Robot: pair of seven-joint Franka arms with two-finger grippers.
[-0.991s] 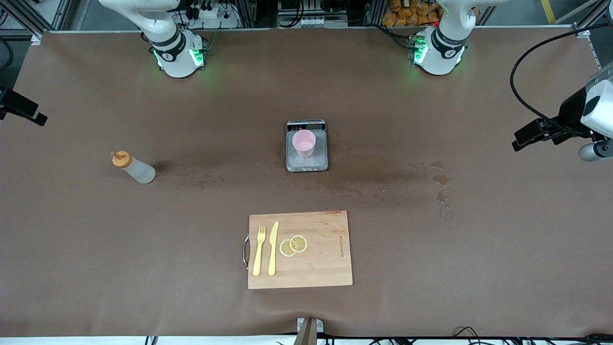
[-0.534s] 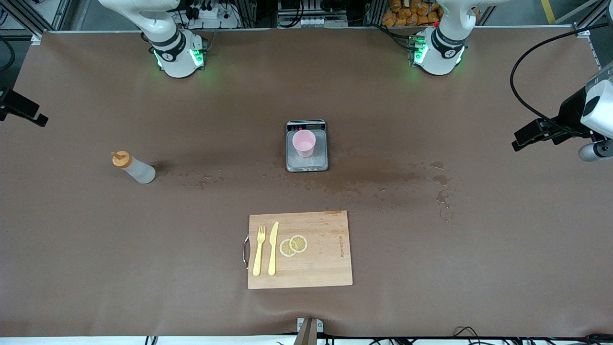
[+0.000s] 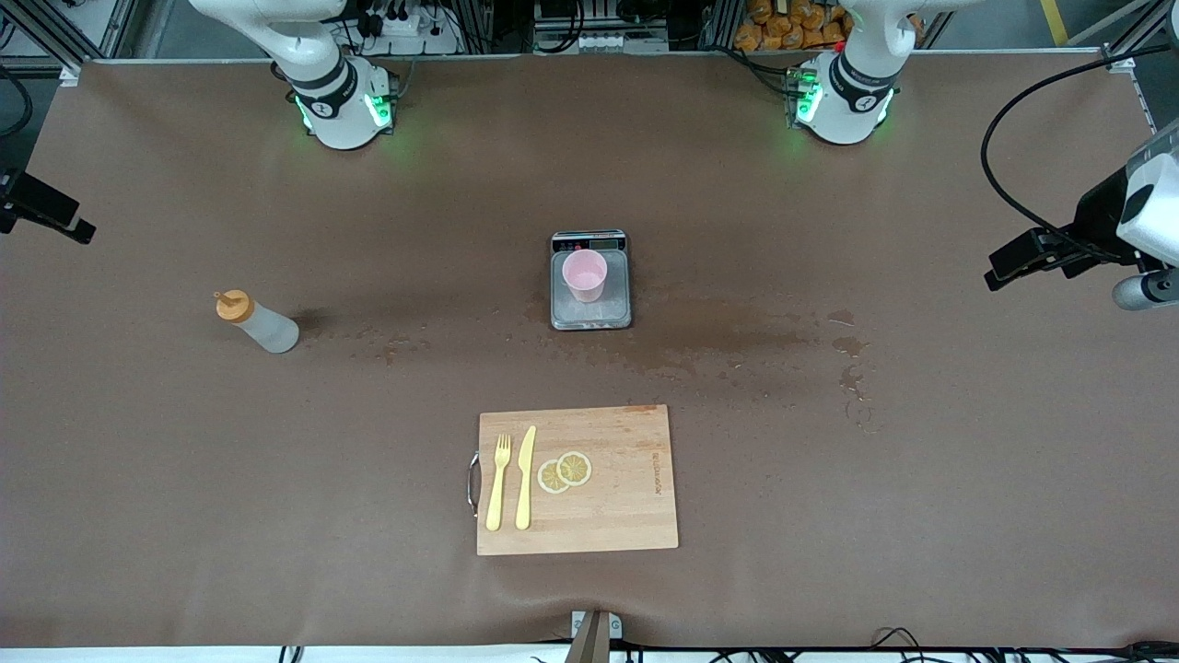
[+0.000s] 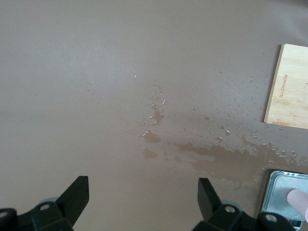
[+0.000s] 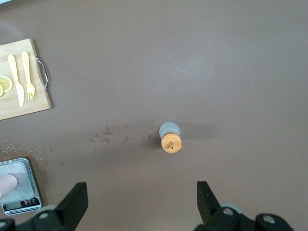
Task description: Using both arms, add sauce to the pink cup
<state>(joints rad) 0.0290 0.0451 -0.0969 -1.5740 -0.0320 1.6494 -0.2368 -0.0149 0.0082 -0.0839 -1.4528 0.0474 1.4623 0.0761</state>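
The right gripper (image 5: 139, 192) hangs wide open over the upright sauce bottle (image 3: 258, 322), which stands at nine o'clock from the pink cup (image 3: 585, 274) on the scale (image 3: 590, 318). The left gripper (image 4: 143, 190), equally wide, is over wet patches (image 3: 847, 345) at three o'clock. The cup's contents cannot be made out, so the scene fits both sauce yet to come and the bottle set back down. Either way, neither arm should jostle the scale.

A: Where does the cup (image 3: 585, 274) stand?
B: On the scale (image 3: 590, 315), mid-table.

A: And the bottle (image 3: 259, 322)?
B: Upright, well apart from the scale, toward the right arm's end of the table.

A: The board (image 3: 626, 516)?
B: Nearer the front camera than the scale. On it lie a fork (image 3: 498, 482) and a knife (image 3: 525, 477) side by side, with two lemon slices (image 3: 565, 471) overlapping just beside the knife.
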